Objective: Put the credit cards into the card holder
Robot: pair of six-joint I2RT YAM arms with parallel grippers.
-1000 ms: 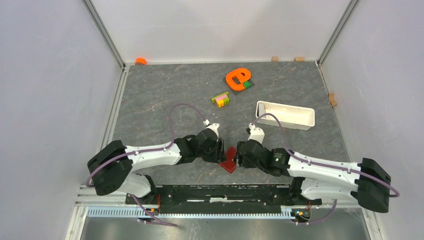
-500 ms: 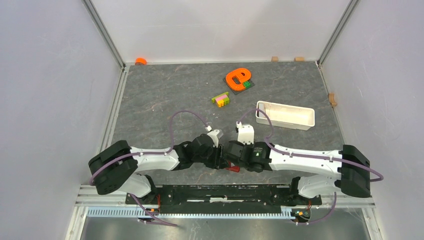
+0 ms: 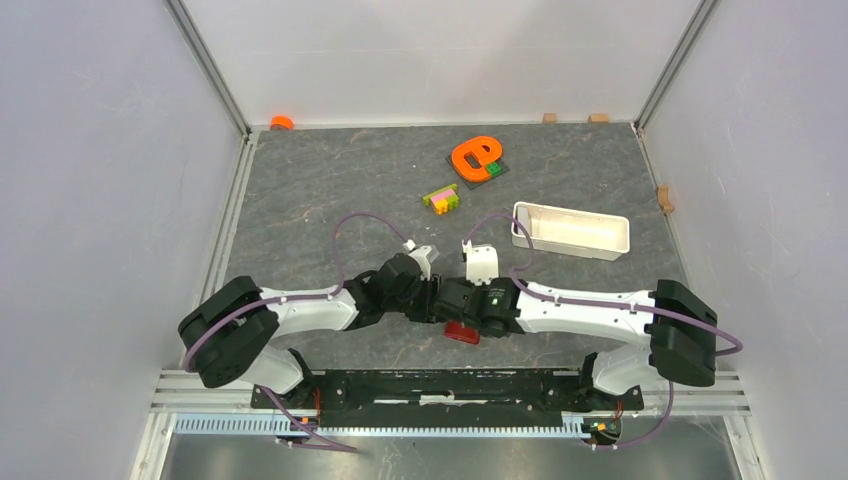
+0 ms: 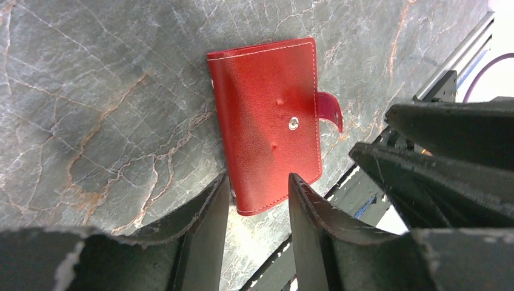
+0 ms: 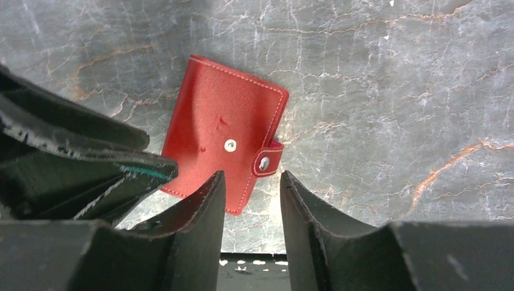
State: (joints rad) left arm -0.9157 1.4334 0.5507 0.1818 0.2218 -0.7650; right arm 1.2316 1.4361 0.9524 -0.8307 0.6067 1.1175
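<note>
We see folded card holder (image 4: 267,127) flat on counter (image 4: 91,91), long axis pointing away from left fingers (image 4: 205,219); right fingers (image 5: 203,212) equally near; both pairs apart, empty.

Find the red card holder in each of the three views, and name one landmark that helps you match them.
Top external: the card holder sits low centre, partly hidden under the right arm.
Left wrist: the card holder fills the centre, folded, on the grey table.
Right wrist: the card holder lies just left of centre.
Shared landmark: its silver snap stud shows in both wrist views but is too small to see from the top.
</note>
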